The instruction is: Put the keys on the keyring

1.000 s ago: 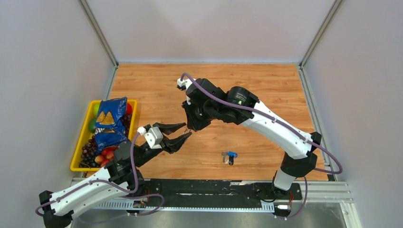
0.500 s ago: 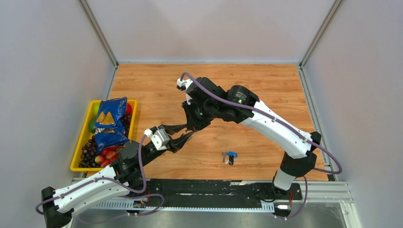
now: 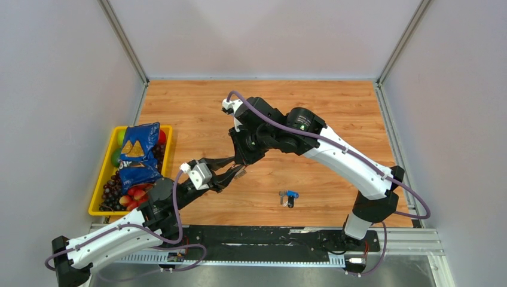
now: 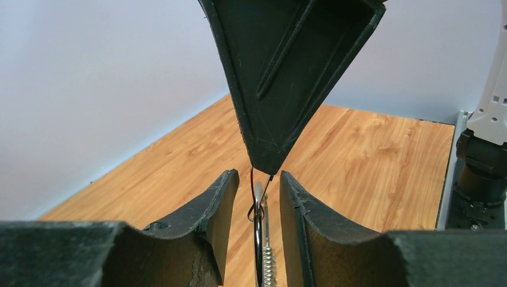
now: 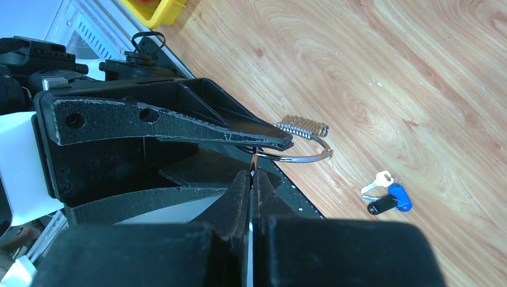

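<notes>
The keyring (image 5: 299, 156) is a silver wire ring with a coiled spring section, hanging in the air from a thin loop. My right gripper (image 5: 252, 174) is shut on that loop; it shows mid-table in the top view (image 3: 244, 160). My left gripper (image 3: 236, 172) is open, with one finger on each side of the ring and not touching it. In the left wrist view the ring (image 4: 258, 239) shows edge-on between the fingers (image 4: 215, 209), under the right gripper's tip. The keys (image 3: 288, 197) lie bunched on the table: blue head (image 5: 399, 196), black head (image 5: 381, 205), plain silver (image 5: 376, 181).
A yellow bin (image 3: 95, 197) at the left table edge holds a blue chip bag (image 3: 139, 152), grapes and other fruit. Grey walls enclose the wooden table on three sides. The arm bases and a black rail run along the near edge.
My left gripper has stayed at the hanging ring, and its jaws have narrowed round it. The right arm, the ring and the keys have not moved.
</notes>
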You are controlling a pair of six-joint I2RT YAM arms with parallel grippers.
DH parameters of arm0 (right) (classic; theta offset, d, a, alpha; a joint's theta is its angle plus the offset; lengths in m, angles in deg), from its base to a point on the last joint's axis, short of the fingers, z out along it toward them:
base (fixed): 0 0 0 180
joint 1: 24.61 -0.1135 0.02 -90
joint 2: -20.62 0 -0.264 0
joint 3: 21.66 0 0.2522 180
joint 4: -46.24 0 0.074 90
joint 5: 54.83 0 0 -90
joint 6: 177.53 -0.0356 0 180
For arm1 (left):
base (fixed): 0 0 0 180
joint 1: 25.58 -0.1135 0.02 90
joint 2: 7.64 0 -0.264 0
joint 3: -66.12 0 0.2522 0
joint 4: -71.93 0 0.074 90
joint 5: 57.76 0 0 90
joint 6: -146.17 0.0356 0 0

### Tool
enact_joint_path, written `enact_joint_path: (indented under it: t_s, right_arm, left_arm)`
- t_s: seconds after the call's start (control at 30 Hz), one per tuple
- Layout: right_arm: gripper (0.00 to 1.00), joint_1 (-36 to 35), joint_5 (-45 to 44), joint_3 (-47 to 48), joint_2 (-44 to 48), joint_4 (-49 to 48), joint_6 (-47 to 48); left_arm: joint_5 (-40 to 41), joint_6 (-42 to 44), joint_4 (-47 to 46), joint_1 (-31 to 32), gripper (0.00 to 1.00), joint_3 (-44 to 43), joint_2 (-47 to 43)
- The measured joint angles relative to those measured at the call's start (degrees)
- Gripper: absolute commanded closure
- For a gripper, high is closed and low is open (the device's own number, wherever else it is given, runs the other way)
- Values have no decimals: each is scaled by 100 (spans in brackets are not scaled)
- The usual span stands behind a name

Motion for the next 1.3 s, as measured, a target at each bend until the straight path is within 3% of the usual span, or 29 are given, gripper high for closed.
enact_joint_path:
  t_s: [0.5,0.63,0.7,0.77,1.3]
  right_arm:
    - [100,0,46,4,0,-2,0]
    - [100,0,46,4,0,-2,0]
    - [100,0,48,4,0,-2,2]
    - [100,2,46,4,0,-20,2]
    - [99,74,39,-339,153,-243,103]
  left_arm:
    - [24,0,140,2,61,0,-22]
    - [24,4,155,20,72,0,-28]
    - [57,22,160,35,91,0,-28]
    - [72,24,168,35,98,0,-26]
    - [313,-457,772,68,100,-404,227]
